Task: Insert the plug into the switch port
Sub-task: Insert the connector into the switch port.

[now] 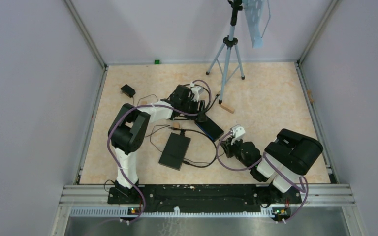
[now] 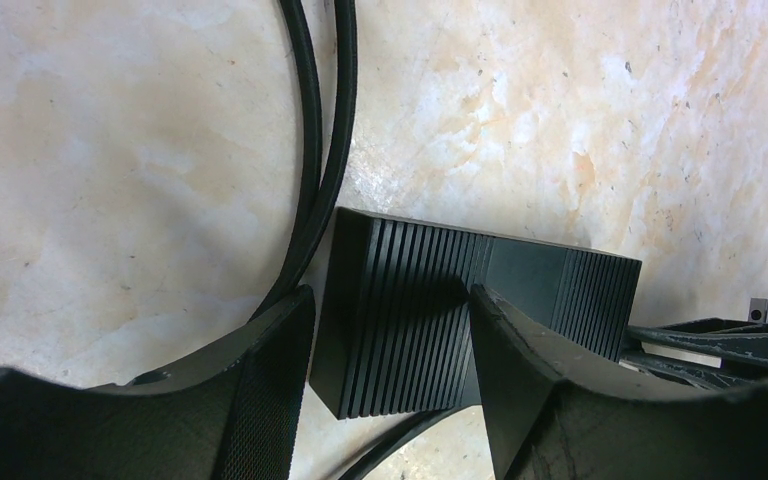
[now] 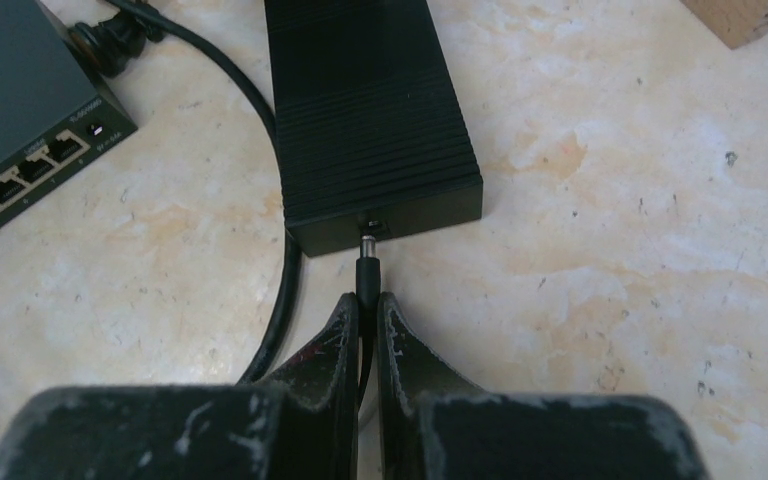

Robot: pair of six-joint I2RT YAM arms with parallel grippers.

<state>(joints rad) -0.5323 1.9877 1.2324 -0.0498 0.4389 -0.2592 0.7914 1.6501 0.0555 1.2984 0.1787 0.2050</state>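
The switch (image 3: 370, 110) is a black ribbed box lying on the tabletop, with its small round port (image 3: 371, 228) in the near end face. My right gripper (image 3: 368, 298) is shut on the black barrel plug (image 3: 367, 272). The plug's metal tip sits at the port mouth and still shows. In the top view the right gripper (image 1: 232, 142) is just in front of the switch (image 1: 210, 129). At the switch's far end (image 2: 410, 310) my left gripper (image 2: 390, 292) stands open. One finger (image 2: 520, 370) lies over the ribbed top; the other finger (image 2: 260, 380) stands beside the end face.
A grey device with a row of network ports (image 3: 20, 130) lies left of the switch, seen flat (image 1: 174, 150) from above. Black cables (image 2: 315, 150) loop around both. A wooden block (image 1: 227, 108), a tripod (image 1: 229, 49) and a small black adapter (image 1: 127, 90) stand further back.
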